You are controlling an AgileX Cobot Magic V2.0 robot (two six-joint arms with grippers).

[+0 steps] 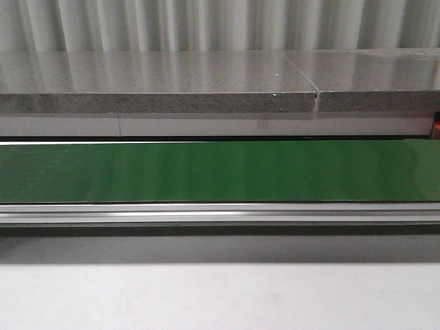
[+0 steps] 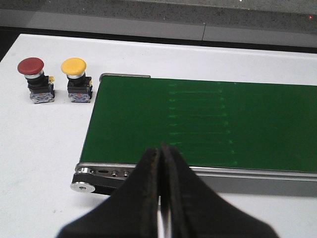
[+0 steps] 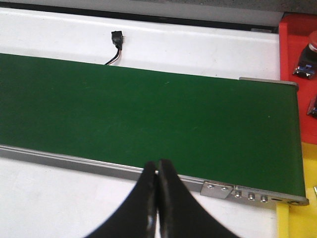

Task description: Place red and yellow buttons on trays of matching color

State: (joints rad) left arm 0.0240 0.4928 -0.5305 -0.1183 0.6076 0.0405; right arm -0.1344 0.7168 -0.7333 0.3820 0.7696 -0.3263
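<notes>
At upper left of the left wrist frame, red button (image 2: 33,79) and yellow button (image 2: 77,79) upright side by side on the white bench (image 2: 39,148), just beside the green conveyor belt (image 2: 198,124), left end effector (image 2: 161,198) pressed closed and empty, right end effector (image 3: 157,198) likewise, red tray (image 3: 297,44) at far right edge

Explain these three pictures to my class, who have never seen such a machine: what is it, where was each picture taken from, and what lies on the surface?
This is a two-armed robot at a white table with a green conveyor belt. One camera looks forward over the belt; the others sit on each wrist. The left gripper and right gripper have their jaws closed, holding nothing. Beside the belt's left end stand a red button and a yellow button. At its right end lie a red tray, with buttons in it, and a yellow tray.
</notes>
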